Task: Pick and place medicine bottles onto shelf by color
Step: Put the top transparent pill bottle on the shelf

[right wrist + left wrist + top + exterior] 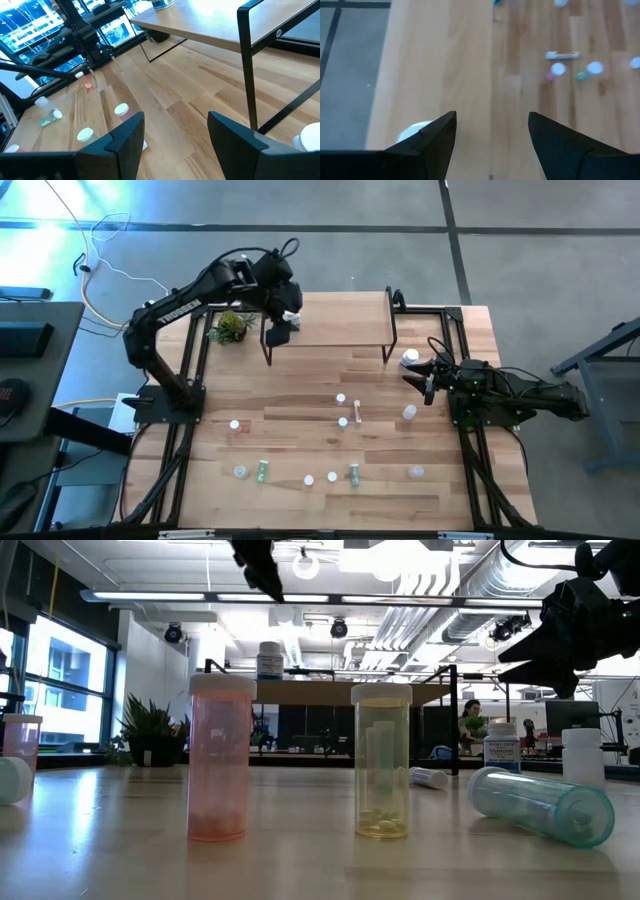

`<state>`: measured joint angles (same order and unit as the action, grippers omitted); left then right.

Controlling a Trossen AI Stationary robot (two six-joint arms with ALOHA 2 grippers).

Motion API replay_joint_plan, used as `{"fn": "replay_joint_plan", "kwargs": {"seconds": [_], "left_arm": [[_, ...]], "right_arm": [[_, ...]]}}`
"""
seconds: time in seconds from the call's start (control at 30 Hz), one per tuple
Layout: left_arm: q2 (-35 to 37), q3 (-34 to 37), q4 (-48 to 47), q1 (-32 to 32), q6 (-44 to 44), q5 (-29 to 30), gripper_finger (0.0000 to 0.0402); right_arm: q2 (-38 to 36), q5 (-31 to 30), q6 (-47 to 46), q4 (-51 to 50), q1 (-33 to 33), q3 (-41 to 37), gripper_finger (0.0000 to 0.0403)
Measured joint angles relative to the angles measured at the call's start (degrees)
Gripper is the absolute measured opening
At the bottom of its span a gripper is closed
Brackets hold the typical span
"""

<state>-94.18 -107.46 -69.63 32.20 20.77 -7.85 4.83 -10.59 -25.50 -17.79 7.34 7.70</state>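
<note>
The light-wood shelf [340, 320] stands at the table's far side. One white bottle [292, 315] stands on its left end and shows upright on the board in the low view [270, 660]. My left gripper [283, 323] hangs open above that end, clear of the bottle [415, 131]. My right gripper [422, 376] is open near the shelf's right legs, beside a white bottle [410, 358] that stands on the table [307, 137]. Several small bottles are scattered on the tabletop, among them a pink one [218, 755] and a yellow one [381, 760], both upright, and a teal one [540, 802] on its side.
A small green plant [232, 326] sits left of the shelf. The shelf's black legs [248, 65] stand close in front of my right gripper. More bottles lie toward the near edge [309, 479]. Bare wood shows between the shelf and the bottles.
</note>
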Motion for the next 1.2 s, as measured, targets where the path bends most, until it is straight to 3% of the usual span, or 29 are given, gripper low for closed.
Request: {"fn": "replay_joint_plan", "kwargs": {"seconds": [0.5, 1.0, 1.2], "left_arm": [[1.61, 0.13, -5.46, -14.11, -14.43, -0.27, 0.0238], [6.24, 18.10, 13.19, -28.49, -31.71, 0.11, 0.0216], [8.12, 23.01, 17.58, -32.85, -36.80, 4.60, 0.0216]], "right_arm": [[-0.01, 0.00, -0.02, 0.01, 0.00, 0.01, 0.0209], [0.05, -0.24, -7.65, 0.18, -0.01, 0.01, 0.0209], [0.03, -1.05, -7.56, 2.70, 0.01, 0.01, 0.0209]]}}
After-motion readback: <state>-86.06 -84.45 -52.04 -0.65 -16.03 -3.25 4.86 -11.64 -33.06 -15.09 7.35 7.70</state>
